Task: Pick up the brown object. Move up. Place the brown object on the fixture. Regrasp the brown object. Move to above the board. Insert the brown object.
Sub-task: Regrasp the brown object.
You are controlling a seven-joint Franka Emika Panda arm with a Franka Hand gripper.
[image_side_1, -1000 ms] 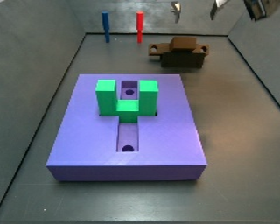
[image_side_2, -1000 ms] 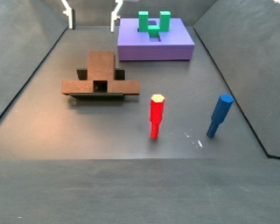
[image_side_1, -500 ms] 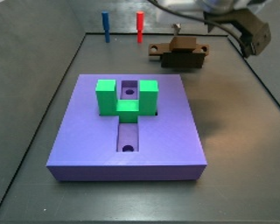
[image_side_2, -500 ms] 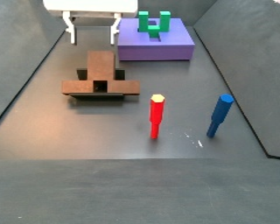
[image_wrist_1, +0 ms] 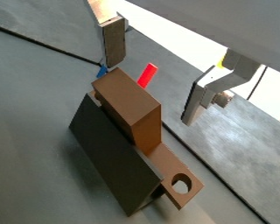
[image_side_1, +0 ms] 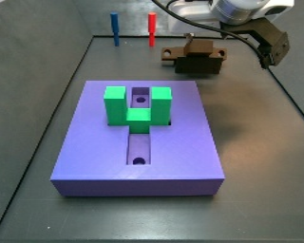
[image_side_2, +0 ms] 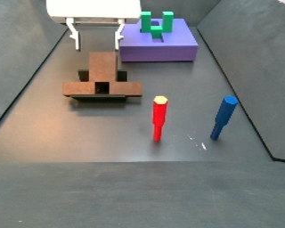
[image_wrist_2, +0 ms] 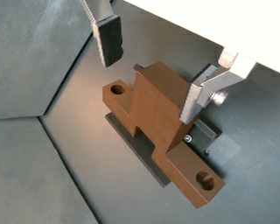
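The brown object (image_side_2: pixel 101 78) rests on the fixture (image_wrist_1: pixel 108 153), well apart from the board (image_side_2: pixel 157 46), with bare floor all around it. In a side view, left to right: the grey wall rises close beside the object's left, leaving a narrow strip of floor; the object lies with its long bar running left to right and a raised block standing up from its middle; the red peg (image_side_2: pixel 159 118) and blue peg (image_side_2: pixel 223 117) stand upright beyond it, apart from each other, open floor between. The gripper (image_side_2: pixel 95 36) hangs above and behind the raised block, its jaws spread wide and empty, one finger (image_wrist_2: pixel 108 39) on each side of the block without touching it. In a wrist view the bar's round hole (image_wrist_1: pixel 178 185) sits at the end that overhangs the fixture. On the board, the green block (image_side_1: pixel 137 104) straddles the lengthwise groove (image_side_1: pixel 140 149), its near stretch uncovered.
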